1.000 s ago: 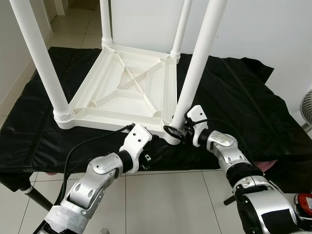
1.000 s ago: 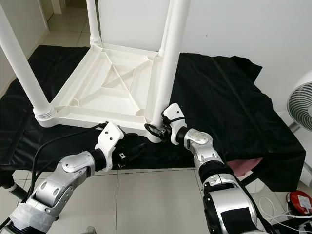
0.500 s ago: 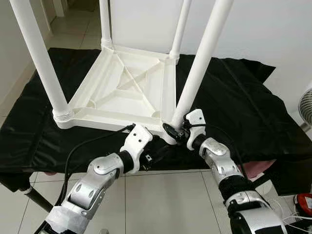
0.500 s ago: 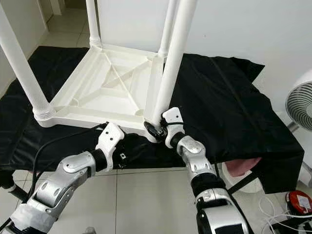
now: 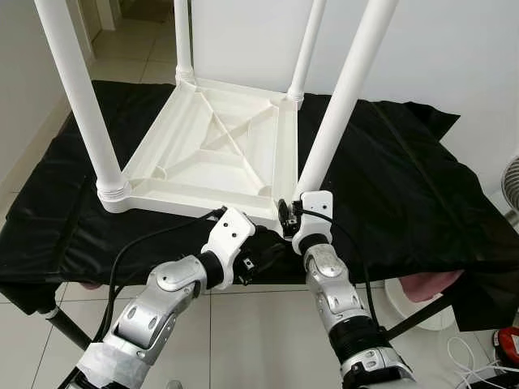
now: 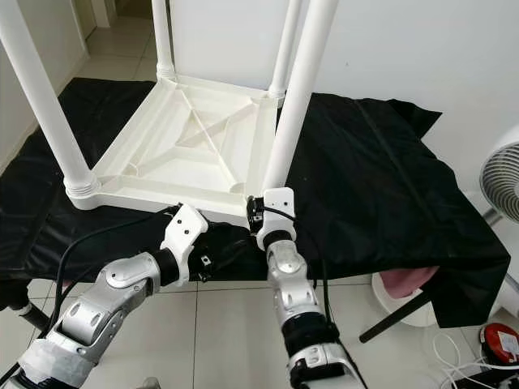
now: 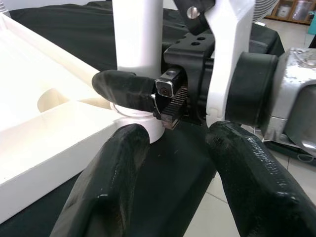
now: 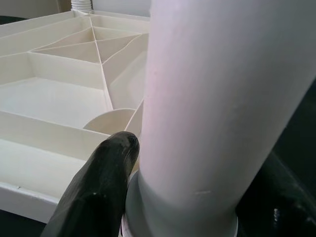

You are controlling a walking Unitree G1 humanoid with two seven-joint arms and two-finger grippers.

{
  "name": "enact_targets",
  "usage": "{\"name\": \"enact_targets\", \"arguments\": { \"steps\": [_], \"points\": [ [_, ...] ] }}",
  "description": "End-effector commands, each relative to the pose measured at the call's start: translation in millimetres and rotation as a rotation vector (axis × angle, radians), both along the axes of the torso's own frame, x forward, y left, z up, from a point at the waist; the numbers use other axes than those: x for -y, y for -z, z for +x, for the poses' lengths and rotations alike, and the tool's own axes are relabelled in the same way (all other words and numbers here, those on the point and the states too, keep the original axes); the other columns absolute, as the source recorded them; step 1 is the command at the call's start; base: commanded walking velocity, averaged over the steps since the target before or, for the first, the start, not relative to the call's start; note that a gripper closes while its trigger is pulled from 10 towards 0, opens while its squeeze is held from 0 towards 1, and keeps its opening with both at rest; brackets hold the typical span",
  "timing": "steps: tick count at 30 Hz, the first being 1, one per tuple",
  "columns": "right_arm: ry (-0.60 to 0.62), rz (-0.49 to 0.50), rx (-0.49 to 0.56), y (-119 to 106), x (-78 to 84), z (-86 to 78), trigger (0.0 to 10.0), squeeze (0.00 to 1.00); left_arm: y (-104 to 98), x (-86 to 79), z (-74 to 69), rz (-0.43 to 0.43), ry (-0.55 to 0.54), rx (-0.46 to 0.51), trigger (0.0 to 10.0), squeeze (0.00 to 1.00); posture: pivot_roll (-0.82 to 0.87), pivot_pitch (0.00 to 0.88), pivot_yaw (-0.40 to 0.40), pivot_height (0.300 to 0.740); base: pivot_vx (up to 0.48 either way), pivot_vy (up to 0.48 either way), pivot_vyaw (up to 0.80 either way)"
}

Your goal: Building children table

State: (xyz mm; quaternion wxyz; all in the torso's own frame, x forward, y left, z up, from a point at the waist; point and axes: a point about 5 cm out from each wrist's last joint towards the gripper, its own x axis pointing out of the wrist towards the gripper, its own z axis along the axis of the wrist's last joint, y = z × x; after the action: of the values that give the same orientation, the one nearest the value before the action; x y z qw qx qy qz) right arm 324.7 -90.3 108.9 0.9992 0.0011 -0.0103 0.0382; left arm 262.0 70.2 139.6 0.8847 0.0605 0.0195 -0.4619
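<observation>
our white moulded-plastic children's table (image 5: 215, 154) lies upside down on the black cloth-covered work surface (image 5: 405, 186), ribbed underside up, four white round plastic legs pointing up from the corners. the near-right leg (image 5: 336, 105) is the one in hand.

our right gripper (image 5: 285, 219) is narrowed around the base of that leg, right at the corner socket; in the right wrist view one black finger (image 8: 96, 190) lies against the leg's collar with the tube between the two. our left gripper (image 5: 263, 255) sits just below and beside that same corner, fingers spread wide with nothing between them; in the left wrist view they bracket the right gripper and the foot of the leg.

handling, as we judge it: thin hollow plastic, light and stiff, smooth glossy skin, so a round tube will slip or spin in a two-finger pinch. low on the leg near the collar is the sensible hold; higher up gives leverage that could tilt the whole light tabletop or skid it on the cloth. the ribbed rim beside the corner looks like the best place to brace with the left. not fragile, but the socket could likely cross-seat if the leg leans.

no brand, label or readable writing on the table or legs. a white fan (image 6: 499, 182) stands off to the right.
</observation>
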Motion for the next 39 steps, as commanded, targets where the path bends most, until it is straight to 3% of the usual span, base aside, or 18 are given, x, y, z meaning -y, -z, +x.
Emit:
{"name": "enact_targets", "arguments": {
  "steps": [1,5,6,11,20,21,27,32,39],
  "points": [
    [0.077,0.007,-0.095,18.9,14.4,-5.8,10.0,0.0,3.1,3.1,-4.7,0.001,0.049,-0.02,10.0,0.0,0.05,0.0,-0.083,0.74,0.0,0.0,0.0],
    [0.083,0.006,-0.075,14.2,15.8,-6.2,10.0,0.0,3.6,3.3,-5.8,0.001,0.049,-0.021,10.0,0.0,0.05,0.0,-0.084,0.74,0.0,0.0,0.0],
    [0.08,0.008,-0.057,11.9,16.7,-6.2,10.0,1.0,3.9,3.8,-6.2,0.001,0.051,-0.022,10.0,0.0,0.05,0.0,-0.086,0.74,0.0,0.0,0.0],
    [0.021,0.029,-0.002,7.9,19.8,-9.6,10.0,1.0,4.3,3.7,-6.1,0.0,0.051,-0.022,10.0,0.0,0.04,0.0,-0.09,0.74,0.0,0.0,0.0],
    [-0.115,0.005,-0.013,13.6,27.4,-14.2,10.0,1.0,4.9,2.7,-5.8,0.001,0.044,-0.021,10.0,0.0,0.04,0.0,-0.098,0.74,0.0,0.0,0.0],
    [-0.179,-0.025,-0.01,13.8,30.2,-14.8,10.0,0.0,4.1,2.7,-5.6,-0.003,0.041,-0.02,10.0,0.0,0.03,0.0,-0.096,0.74,0.0,0.0,0.0],
    [-0.304,-0.085,-0.009,13.9,41.3,-13.3,10.0,0.0,4.0,3.6,-5.3,-0.005,0.041,-0.022,10.0,0.0,0.03,0.0,-0.09,0.74,0.0,0.0,0.0],
    [-0.481,-0.152,0.021,-1.4,54.2,2.9,10.0,0.0,0.3,5.4,-0.1,-0.005,0.052,-0.011,10.0,0.0,0.01,0.0,-0.077,0.74,0.0,0.0,0.0],
    [-0.587,-0.167,0.038,-14.1,51.7,13.4,10.0,0.0,-0.5,5.3,-2.1,-0.004,0.058,-0.011,10.0,0.0,0.02,0.0,-0.08,0.74,0.0,0.0,0.0]
  ]
}}
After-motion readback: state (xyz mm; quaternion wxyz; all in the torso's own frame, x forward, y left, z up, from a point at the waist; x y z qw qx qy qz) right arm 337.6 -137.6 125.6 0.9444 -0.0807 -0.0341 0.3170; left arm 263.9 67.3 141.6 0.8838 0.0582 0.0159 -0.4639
